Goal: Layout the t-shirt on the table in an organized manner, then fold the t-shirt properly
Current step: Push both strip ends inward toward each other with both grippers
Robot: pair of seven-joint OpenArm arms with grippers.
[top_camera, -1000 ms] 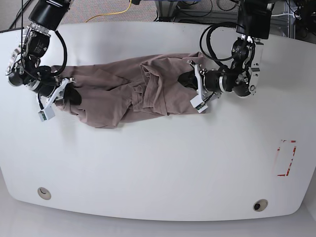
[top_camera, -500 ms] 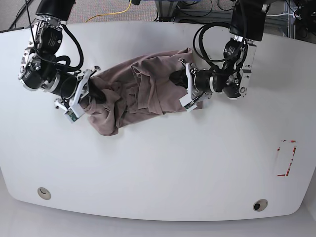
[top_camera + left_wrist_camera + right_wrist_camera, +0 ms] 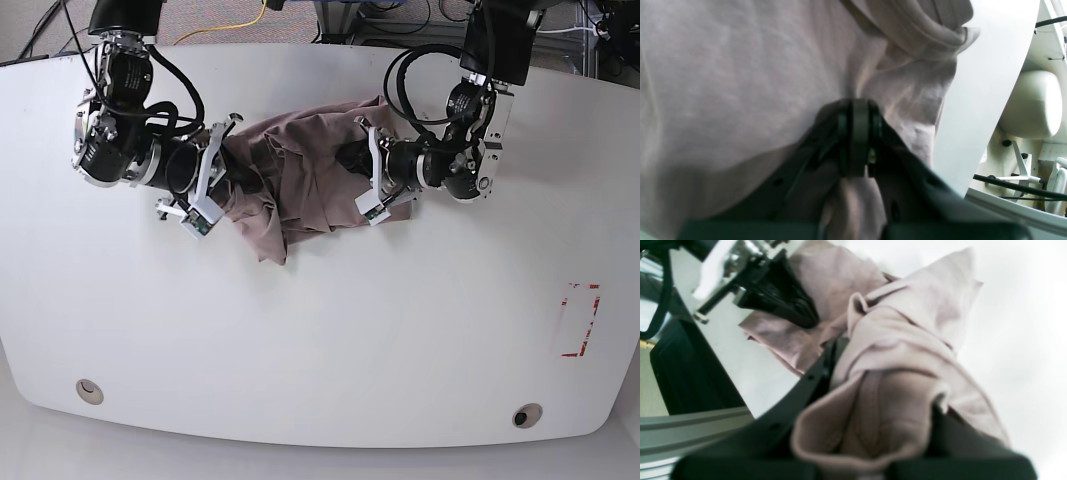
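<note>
Across the far half of the white worktop (image 3: pixel 330 340), the largest thing in view, the mauve t-shirt (image 3: pixel 318 160) is seen lying bunched between the two arms; its near edge is left uneven, with one flap hanging toward the near side. The right hand (image 3: pixel 247 180) is set at one end of the cloth, with fabric pinched and gathered up in folds between its fingers; the left hand (image 3: pixel 352 158) is pressed down on the other end, its fingertips seen together with fabric caught between them.

Slippage of the gathered end is judged possible, caused by a thick, loose bunch being gripped; a crooked fold could result if the left end were dragged by the pull; arm contact could be caused by further closing of the narrow gap.

Compared with the earlier frames, the right hand has been moved inward toward the left; the right portion, formerly spread out, is now drawn up; the left hand is only slightly shifted.
</note>
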